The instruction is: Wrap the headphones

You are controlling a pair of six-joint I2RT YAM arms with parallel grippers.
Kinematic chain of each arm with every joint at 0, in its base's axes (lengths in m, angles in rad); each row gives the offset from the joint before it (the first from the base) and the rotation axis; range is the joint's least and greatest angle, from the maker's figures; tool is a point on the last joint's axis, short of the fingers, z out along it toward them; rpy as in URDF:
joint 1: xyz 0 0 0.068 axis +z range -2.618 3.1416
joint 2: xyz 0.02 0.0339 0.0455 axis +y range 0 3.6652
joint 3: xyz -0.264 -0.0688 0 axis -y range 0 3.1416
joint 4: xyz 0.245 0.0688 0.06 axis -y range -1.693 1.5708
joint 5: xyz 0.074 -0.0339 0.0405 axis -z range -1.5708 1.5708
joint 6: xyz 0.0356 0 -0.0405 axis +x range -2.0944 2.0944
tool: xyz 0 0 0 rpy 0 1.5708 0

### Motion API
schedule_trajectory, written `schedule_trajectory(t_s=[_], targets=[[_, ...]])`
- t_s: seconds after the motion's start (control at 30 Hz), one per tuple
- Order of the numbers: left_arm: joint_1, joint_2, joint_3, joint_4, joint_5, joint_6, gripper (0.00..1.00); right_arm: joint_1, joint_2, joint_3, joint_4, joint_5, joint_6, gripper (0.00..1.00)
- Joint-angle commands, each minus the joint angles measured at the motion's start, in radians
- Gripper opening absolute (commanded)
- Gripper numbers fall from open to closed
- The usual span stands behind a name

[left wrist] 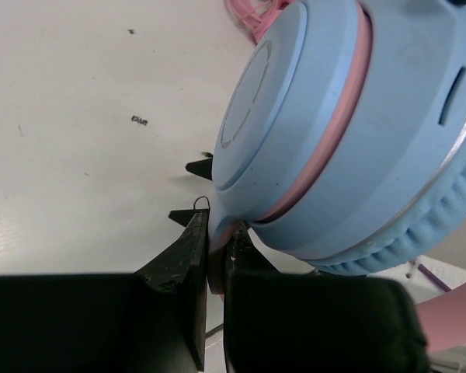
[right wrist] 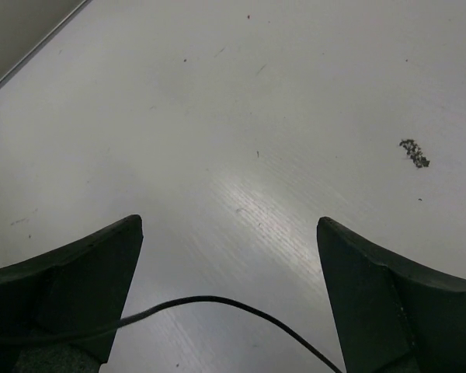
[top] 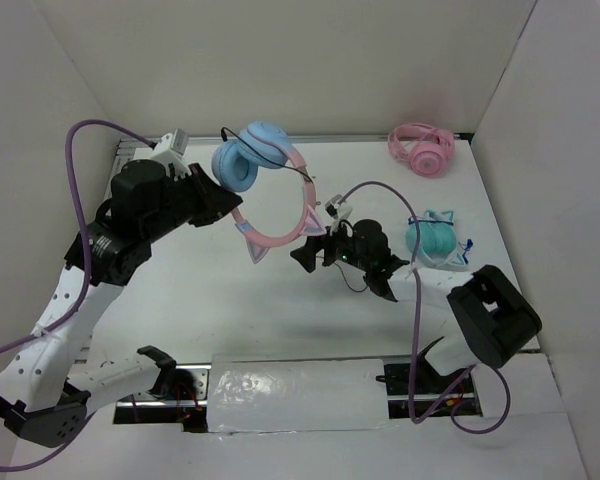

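Observation:
The headphones have light blue ear cups (top: 248, 156) and a pink cat-ear headband (top: 280, 236). They hang lifted at the back left of the table. My left gripper (top: 230, 205) is shut on the headband's end just below one ear cup. In the left wrist view, the gripper (left wrist: 215, 227) pinches that pink piece under the big blue ear cup (left wrist: 334, 132). My right gripper (top: 346, 272) is open, low over the table to the right of the headband. In the right wrist view, the thin black cable (right wrist: 217, 301) runs loose between the gripper's (right wrist: 229, 233) spread jaws and across the left one.
All-pink headphones (top: 422, 148) lie at the back right. Teal headphones (top: 435, 238) lie to the right of my right gripper. White walls close in the table on three sides. A white padded strip (top: 300, 395) lies along the near edge.

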Motion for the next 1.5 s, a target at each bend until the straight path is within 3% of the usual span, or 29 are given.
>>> schedule_trajectory(t_s=[0.0,0.03,0.07,0.2,0.47,0.6,0.8,0.97,1.2,1.27,1.33,1.47], targets=[[-0.005,-0.016,0.068,0.143,0.052,-0.019,0.0,0.042,0.069,0.087,0.086,0.094,0.001,0.99],[-0.005,-0.014,0.073,0.143,0.052,-0.024,0.0,0.05,0.087,0.101,0.073,0.102,-0.001,0.98],[-0.005,-0.008,0.085,0.137,0.034,-0.04,0.0,0.056,0.121,0.124,0.065,0.082,-0.006,0.84],[-0.007,0.021,0.108,0.137,-0.041,-0.099,0.0,0.083,0.164,0.127,0.094,0.027,0.002,0.45],[0.001,0.139,0.165,0.101,-0.135,-0.246,0.0,0.14,0.143,0.066,0.02,0.065,0.028,0.19],[0.001,0.142,0.134,0.084,-0.268,-0.408,0.0,0.162,0.163,0.012,0.129,-0.014,0.099,0.17],[0.003,0.188,0.159,-0.015,-0.411,-0.62,0.0,0.312,0.196,0.07,0.022,0.223,0.117,0.18],[0.012,0.321,0.28,-0.184,-0.476,-0.763,0.0,0.392,0.186,0.079,-0.048,0.401,0.215,0.17],[0.039,0.512,0.439,-0.343,-0.448,-0.893,0.0,0.537,0.21,0.269,-0.39,0.639,0.261,0.16],[0.043,0.564,0.47,-0.362,-0.453,-0.909,0.0,0.55,0.248,0.305,-0.44,0.648,0.251,0.08],[0.043,0.598,0.464,-0.38,-0.486,-0.895,0.0,0.579,0.198,0.31,-0.469,0.689,0.225,0.0],[0.05,0.622,0.418,-0.399,-0.522,-0.887,0.0,0.593,0.073,0.32,-0.594,0.748,0.214,0.0]])
